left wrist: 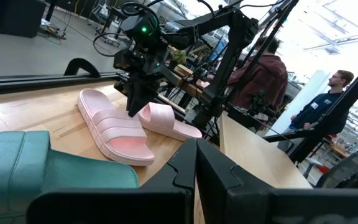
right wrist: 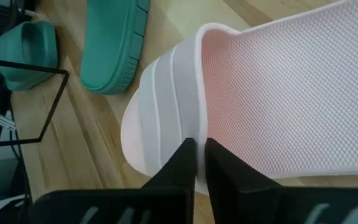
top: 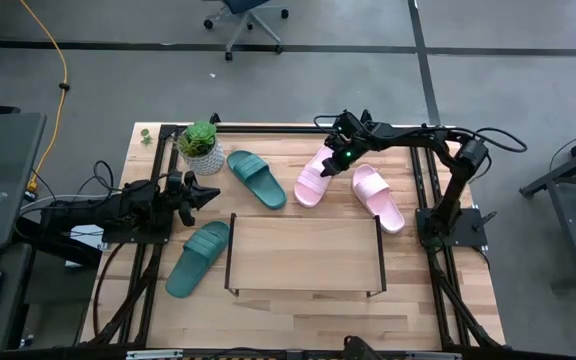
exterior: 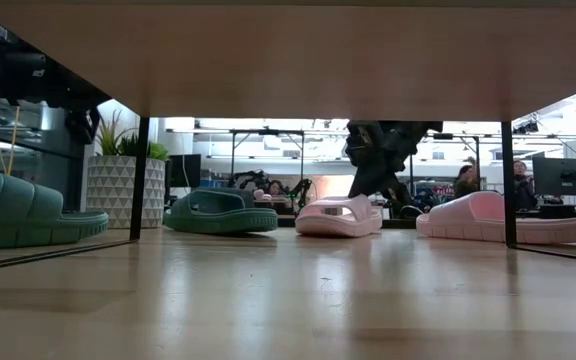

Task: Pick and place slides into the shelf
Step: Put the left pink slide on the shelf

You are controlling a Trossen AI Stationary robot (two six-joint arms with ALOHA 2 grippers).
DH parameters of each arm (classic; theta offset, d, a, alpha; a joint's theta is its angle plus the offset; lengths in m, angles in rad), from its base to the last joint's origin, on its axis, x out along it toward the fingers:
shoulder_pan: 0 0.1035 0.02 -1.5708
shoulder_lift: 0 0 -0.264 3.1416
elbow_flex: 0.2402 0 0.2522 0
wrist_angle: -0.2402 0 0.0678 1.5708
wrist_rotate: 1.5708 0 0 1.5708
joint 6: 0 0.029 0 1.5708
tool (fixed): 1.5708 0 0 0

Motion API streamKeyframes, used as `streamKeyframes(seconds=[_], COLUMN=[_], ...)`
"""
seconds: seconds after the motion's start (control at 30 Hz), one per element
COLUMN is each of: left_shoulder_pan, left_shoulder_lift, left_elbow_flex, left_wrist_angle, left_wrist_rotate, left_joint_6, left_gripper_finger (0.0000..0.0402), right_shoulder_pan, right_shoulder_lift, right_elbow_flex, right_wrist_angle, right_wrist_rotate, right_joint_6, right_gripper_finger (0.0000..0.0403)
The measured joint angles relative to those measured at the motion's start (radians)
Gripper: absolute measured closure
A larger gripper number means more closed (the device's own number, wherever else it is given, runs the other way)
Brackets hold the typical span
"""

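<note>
Right end effector point(right wrist: 197, 163) hides pink slide point(right wrist: 278, 93) edge.

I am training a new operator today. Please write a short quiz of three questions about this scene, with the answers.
1. True or false: the shelf already holds a slide.
2. Which gripper is at a pale pink slide? A) left B) right
3. Fill in: the potted plant stands next to a ____ slide.

Key
1. False. Its wood surface is bare; all four slides lie outside it.
2. B. The right gripper is over the pale pink slide, fingers nearly closed at its strap; the left gripper waits between the two teal slides.
3. Teal.
</note>
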Motion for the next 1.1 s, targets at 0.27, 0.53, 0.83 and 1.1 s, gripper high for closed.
streamKeyframes(seconds=[0.27,0.53,0.83,1.1], left_shoulder_pan=[0.0,0.0,0.0,0.0], left_shoulder_lift=[0.0,0.0,0.0,0.0], left_elbow_flex=[0.0,0.0,0.0,0.0], left_wrist_angle=[0.0,-0.001,-0.002,-0.002], left_wrist_rotate=[0.0,0.008,0.01,0.01], left_joint_6=[0.0,0.0,0.0,0.0], left_gripper_finger=[0.0401,0.0401,0.0401,0.0401], right_shoulder_pan=[-0.005,-0.022,-0.041,-0.04], right_shoulder_lift=[-0.033,-0.134,-0.281,-0.432], right_elbow_flex=[0.0,0.0,0.0,0.0], right_wrist_angle=[0.026,0.036,0.036,0.03], right_wrist_rotate=[0.013,0.033,0.031,-0.047], right_joint_6=[0.017,0.042,0.072,0.123], right_gripper_finger=[0.0401,0.0402,0.0403,0.0403])
